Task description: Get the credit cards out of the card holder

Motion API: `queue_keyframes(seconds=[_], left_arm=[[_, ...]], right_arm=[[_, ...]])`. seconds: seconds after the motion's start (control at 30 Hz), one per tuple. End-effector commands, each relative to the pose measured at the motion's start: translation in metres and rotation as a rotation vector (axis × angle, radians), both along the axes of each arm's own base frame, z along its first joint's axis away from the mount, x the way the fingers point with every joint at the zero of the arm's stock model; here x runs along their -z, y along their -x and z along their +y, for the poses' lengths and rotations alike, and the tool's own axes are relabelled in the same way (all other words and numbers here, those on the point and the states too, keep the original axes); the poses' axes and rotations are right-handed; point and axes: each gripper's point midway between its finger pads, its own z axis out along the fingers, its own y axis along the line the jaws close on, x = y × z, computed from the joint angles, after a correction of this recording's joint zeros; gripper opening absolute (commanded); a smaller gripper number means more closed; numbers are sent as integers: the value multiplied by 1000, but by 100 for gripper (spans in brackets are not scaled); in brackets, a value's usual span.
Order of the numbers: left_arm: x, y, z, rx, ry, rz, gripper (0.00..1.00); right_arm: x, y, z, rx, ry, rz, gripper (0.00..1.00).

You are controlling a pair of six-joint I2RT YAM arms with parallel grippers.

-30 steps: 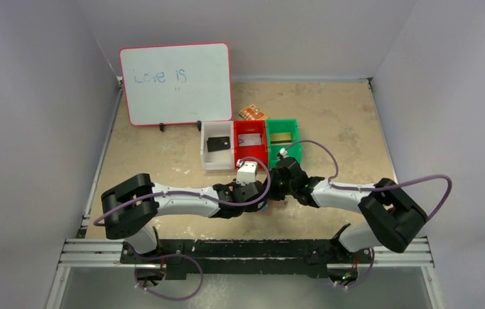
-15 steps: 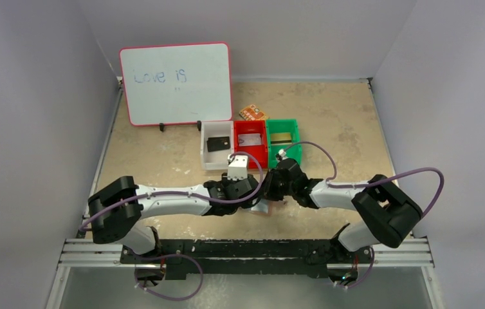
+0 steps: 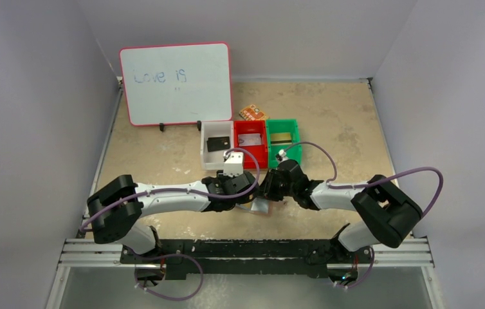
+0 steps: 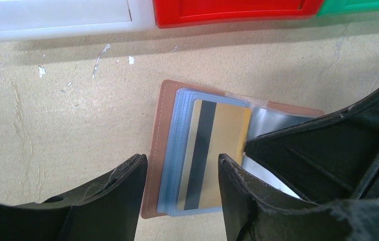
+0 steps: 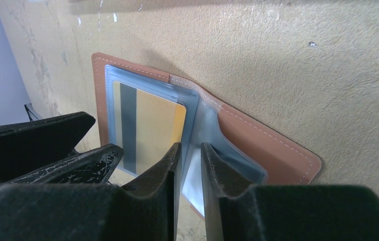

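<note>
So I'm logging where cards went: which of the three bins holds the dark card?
The white bin, leftmost of the row, holds a dark card. The red bin beside it holds a pale card and the green bin a yellowish one.

Three bins [image 3: 251,143] – one whiteboard [image 3: 177,83], one card holder [image 4: 157,150], two gold cards [image 4: 217,150], two grippers [image 3: 238,201].

Left tool [image 4: 180,193] gapes; right tool [image 5: 191,188] (narrowly parted) alongside.

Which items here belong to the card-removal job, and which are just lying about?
Part of the job:
- card holder, lying open
- gold card in its clear sleeves
- left tool
- right tool
- white bin, red bin, green bin, probably for sorting the cards

Lying about:
- whiteboard
- orange packet
</note>
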Motion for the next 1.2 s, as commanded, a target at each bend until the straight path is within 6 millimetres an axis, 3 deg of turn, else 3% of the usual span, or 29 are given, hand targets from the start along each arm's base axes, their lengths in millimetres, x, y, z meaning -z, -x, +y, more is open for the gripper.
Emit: queue_keyframes(seconds=[0.0,0.27,0.43,0.73,1.17], left_arm=[[-14,-8,-5,-2,15,-33,55],[-14,-9,-1,2,0,-29,60],[-6,-5,-7,41,-1,-2,50],[17,4,3,35,-43,51,35],[37,18,0,26,-42,98,25]], right_arm=[[3,1,-3,-14,22,-5,24],[0,-1,-3,-2,16,-14,24],[0,-3,-2,2,21,-8,24],[-5,-2,7,17,-77,10,22],[-8,9,18,-21,-218,22,21]])
